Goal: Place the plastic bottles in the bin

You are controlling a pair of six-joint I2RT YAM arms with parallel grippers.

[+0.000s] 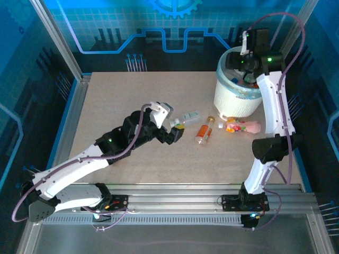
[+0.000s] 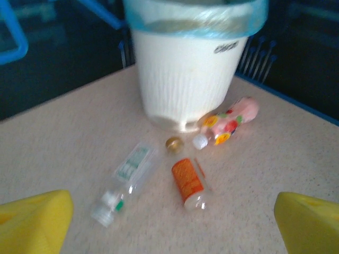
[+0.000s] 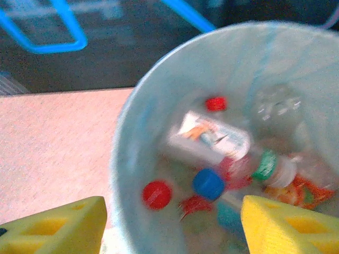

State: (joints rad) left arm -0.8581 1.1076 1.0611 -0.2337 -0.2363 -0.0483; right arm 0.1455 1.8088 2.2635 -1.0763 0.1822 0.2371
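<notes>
Three plastic bottles lie on the table in front of the bin (image 2: 185,79). They are a clear one with a green label (image 2: 127,180), an orange-labelled one (image 2: 189,183) and a pink one (image 2: 230,119) against the bin's foot. My left gripper (image 2: 169,227) is open and empty, high above the table, with yellow fingers (image 2: 34,219) on either side. My right gripper (image 3: 175,227) hangs open and empty over the bin (image 3: 132,174). Inside lie several bottles, among them a white-labelled one (image 3: 212,138), with red (image 3: 157,194) and blue (image 3: 208,183) caps.
A small gold cap (image 2: 174,143) lies by the far end of the orange-labelled bottle. The bin (image 1: 238,95) stands at the table's far right, with my right arm (image 1: 275,106) arching over it. Metal rails (image 1: 175,201) edge the table's near side.
</notes>
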